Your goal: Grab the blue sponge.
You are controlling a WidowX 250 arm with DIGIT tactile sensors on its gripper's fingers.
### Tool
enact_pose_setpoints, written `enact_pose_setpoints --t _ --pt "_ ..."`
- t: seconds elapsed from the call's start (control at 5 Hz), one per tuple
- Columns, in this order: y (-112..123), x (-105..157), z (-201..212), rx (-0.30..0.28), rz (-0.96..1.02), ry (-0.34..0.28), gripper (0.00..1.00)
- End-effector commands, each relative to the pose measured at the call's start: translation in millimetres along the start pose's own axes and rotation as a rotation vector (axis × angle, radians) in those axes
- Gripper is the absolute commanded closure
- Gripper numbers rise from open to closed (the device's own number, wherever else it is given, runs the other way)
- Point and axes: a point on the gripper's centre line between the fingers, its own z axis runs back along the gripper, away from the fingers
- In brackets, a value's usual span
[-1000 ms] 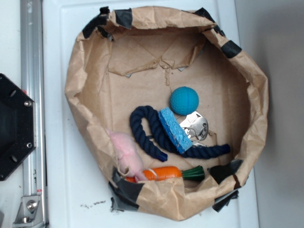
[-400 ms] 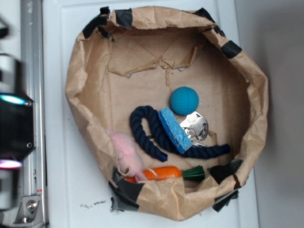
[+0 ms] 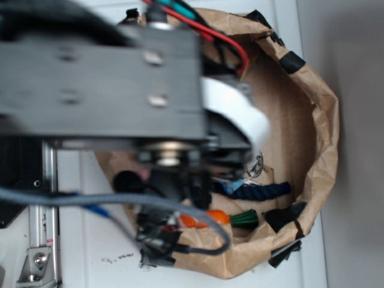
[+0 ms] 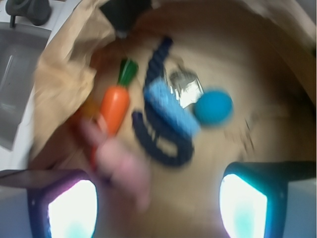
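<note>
Wrist view, blurred: blue sponge at frame centre, lying across the navy rope, teal ball just right of it, carrot toy to the left. Gripper fingers wide apart at lower corners, nothing between them. Exterior view: arm hides the sponge inside the paper bag.

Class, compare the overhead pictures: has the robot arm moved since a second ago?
Yes. The arm has swung in from the left edge, and now covers most of the paper bag, which lay fully in view before.
</note>
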Motion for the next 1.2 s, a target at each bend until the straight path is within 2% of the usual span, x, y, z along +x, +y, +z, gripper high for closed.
enact_pose_setpoints --t 0.0,0.2,0.4,0.6,0.8,1.0 --pt "15.0 3.0 -46.4 0.028 -0.111 -0.039 0.00" --pt "-1.0 15.3 -73.6 0.023 -0.231 0.016 0.00" --pt "-5.7 34.1 -85.6 0.055 -0.210 0.022 0.00" --pt "-10.8 50.6 -90.5 0.050 -0.246 0.024 0.00" --pt "-13.1 52.2 -102.2 0.062 -0.224 0.077 0.33" --pt "-1.4 41.7 -101.9 0.005 -0.063 0.088 1.00"
